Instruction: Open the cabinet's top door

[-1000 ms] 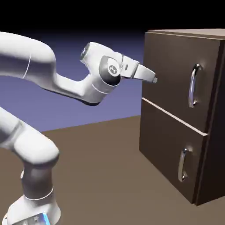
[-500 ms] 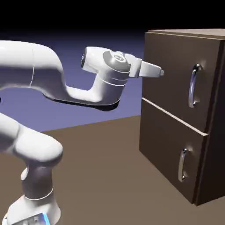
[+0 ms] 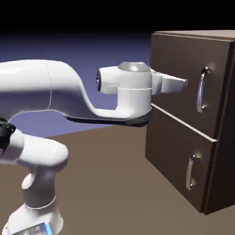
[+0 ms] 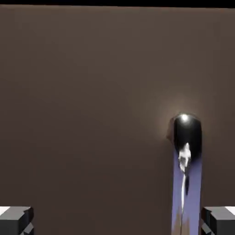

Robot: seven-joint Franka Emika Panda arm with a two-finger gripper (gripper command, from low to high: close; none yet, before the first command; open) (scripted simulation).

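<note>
Centre first, then close

I have the gripper [image 3: 185, 83] spread wide with nothing in its grasp, its 2 fingertips [image 4: 16, 221] reaching toward the front of the cabinet [image 3: 228, 165]. The silver handle [image 3: 200, 90] runs between them in the hand view, but well off-centre, close to the fingertip on that view's right. In the exterior view the tips look near the bar's upper half; I can't tell whether they have any overlap with it in depth.

The handle belongs to the top door [image 3: 172, 66], which is shut, above the lower door [image 3: 167, 144] with its own smaller handle [image 3: 189, 172]. I judge the step in hand to be lining up for the grasp.

I'd shift sideways until the bar sits midway between the 2 fingers, then ease straight in so they straddle it without pressing on the panel. Going in from this offset, 1 fingertip could clip the bar or shove it aside. I'd close only once both pads flank the metal, then pull gently, following the door's swing rather than dragging straight back.
</note>
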